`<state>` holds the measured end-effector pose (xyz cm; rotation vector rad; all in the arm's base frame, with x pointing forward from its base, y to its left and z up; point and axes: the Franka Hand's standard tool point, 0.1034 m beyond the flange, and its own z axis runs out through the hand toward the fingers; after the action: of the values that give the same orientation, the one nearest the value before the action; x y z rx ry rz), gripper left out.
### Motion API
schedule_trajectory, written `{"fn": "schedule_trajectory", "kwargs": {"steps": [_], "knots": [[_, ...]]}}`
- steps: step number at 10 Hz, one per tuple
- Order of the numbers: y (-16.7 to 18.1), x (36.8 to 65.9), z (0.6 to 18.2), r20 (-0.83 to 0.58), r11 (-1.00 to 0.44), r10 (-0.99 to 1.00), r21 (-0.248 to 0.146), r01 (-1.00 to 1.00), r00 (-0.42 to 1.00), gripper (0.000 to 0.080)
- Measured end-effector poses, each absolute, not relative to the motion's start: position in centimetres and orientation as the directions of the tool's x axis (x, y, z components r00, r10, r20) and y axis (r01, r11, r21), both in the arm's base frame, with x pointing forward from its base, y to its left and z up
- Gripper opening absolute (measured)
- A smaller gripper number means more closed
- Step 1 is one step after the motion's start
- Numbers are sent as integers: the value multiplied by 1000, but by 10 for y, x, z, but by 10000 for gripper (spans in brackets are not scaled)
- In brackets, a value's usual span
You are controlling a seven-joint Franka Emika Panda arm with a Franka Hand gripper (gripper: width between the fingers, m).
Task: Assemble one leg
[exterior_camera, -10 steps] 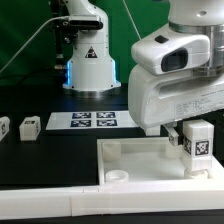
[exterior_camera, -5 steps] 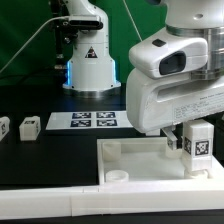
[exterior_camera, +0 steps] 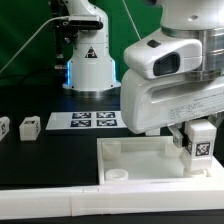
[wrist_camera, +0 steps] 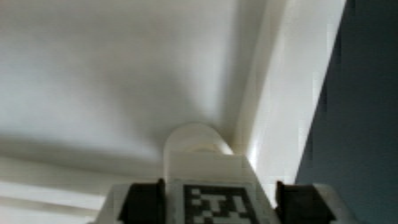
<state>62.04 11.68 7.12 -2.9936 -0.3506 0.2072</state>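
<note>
Over the exterior view's right end of the white tray, the tool holds the leg upright. Its two fingers are narrowed onto opposite sides of the block, with the tag facing outward. The wrist view shows the leg low over the tray floor, close beside the inner wall and a corner. I cannot tell whether its foot is touching.

To do this step well, I would keep the leg plumb and centre it over the corner seat before pressing. Bring it straight down, because a tilt would likely jam it against the wall. Hold the grip firm until the leg sits square.

The tray holds nothing loose. Round sockets show at its near and far corners on the exterior view's left.

Two other small tagged blocks stand on the black table, well apart from the tray. Beside them lies the marker board.
</note>
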Motion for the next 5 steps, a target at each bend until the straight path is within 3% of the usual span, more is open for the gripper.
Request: {"fn": "schedule_trajectory", "kwargs": {"steps": [3,5], "knots": [[117,620,71,-126,-973,206,-132,190,970,298],[120,621,69,-139,-988,-90,-109,-106,986,297]]}}
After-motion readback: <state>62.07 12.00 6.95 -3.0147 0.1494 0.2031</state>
